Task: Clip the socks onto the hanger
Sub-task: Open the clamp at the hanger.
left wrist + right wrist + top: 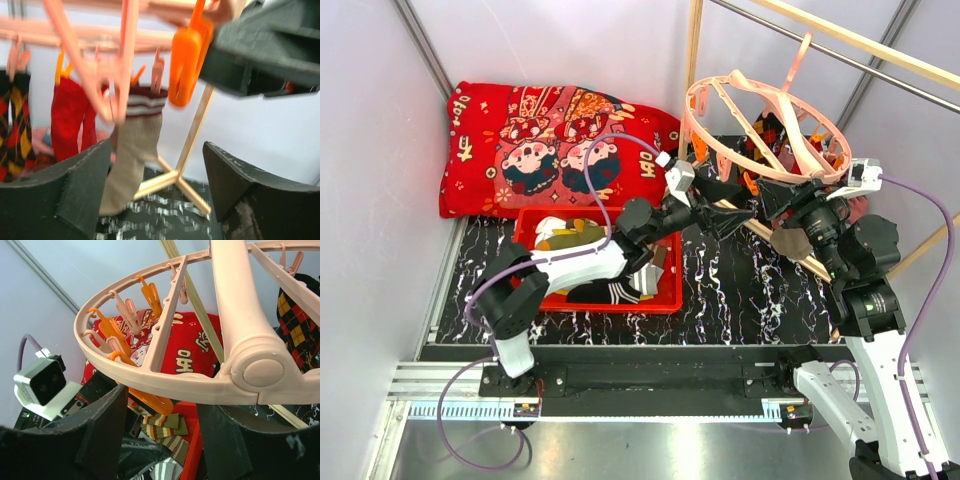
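The pale-pink ring hanger (760,120) hangs tilted at the back right. Its rim (165,380) runs just above my right gripper (160,440), which is open and empty under the near rim (790,212). My left gripper (157,185) is open and empty, reaching under the ring from the left (725,215), just below an orange clip (187,60). A beige sock with a striped cuff (135,150), red socks (70,120) and an argyle sock (12,130) hang from clips. Olive striped socks (170,422) and a grey-black striped sock (620,292) lie in the red basket (665,300).
A big red cartoon-print cushion (550,145) lies behind the basket. Wooden rack poles (695,60) rise beside the hanger, and the rack's foot (175,177) lies on the dark marbled table. Grey walls close in on both sides.
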Tool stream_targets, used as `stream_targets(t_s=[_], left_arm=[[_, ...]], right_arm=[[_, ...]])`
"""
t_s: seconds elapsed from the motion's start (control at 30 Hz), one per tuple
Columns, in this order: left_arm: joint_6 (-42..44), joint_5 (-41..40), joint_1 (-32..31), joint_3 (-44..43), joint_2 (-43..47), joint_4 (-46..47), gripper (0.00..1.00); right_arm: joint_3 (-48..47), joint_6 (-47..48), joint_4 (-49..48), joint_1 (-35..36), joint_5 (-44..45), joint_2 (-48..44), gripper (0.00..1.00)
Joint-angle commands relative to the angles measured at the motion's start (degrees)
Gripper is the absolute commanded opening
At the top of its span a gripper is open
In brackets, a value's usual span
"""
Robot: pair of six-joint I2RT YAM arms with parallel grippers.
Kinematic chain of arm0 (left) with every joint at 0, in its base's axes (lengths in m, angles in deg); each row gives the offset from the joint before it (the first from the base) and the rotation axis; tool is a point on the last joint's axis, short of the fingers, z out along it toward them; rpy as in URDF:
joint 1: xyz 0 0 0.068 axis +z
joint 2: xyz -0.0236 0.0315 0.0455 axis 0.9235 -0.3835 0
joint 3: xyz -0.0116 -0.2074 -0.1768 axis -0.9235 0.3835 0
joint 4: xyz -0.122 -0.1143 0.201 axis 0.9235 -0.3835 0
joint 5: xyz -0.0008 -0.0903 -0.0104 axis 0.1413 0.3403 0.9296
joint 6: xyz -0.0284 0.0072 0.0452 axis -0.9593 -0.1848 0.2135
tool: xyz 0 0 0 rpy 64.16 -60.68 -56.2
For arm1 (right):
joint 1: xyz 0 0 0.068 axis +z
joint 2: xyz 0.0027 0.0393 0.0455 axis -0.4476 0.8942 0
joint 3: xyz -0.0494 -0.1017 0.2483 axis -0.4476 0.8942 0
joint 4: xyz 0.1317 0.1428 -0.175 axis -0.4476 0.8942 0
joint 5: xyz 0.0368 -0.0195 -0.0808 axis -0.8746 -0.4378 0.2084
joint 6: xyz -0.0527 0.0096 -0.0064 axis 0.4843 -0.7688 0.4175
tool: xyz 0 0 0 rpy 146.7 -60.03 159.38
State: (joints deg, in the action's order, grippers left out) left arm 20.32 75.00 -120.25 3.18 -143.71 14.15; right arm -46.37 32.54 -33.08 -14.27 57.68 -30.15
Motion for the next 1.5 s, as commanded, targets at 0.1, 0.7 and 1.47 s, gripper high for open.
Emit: stream_targets(t_s=[0.1,0.7,1.47], left_arm=[[-1.6,-0.1,-1.3,-5.8,-3.4,14.0,0.68],[-4.2,-0.6,-2.9,-10.1,-6.6,14.4,0.41],[14.5,-12.5,-9.0,-6.6,-0.6,-4.4,0.00]], right_arm=[[-2.6,-0.3,-0.4,0.3,-1.5,-0.4,0.64],[-4.8,0.0,2.1,0.2,-1.4,-1.4,0.66],[-10.3,4.7,17.7,0.3,3.4,-1.4,0.68]])
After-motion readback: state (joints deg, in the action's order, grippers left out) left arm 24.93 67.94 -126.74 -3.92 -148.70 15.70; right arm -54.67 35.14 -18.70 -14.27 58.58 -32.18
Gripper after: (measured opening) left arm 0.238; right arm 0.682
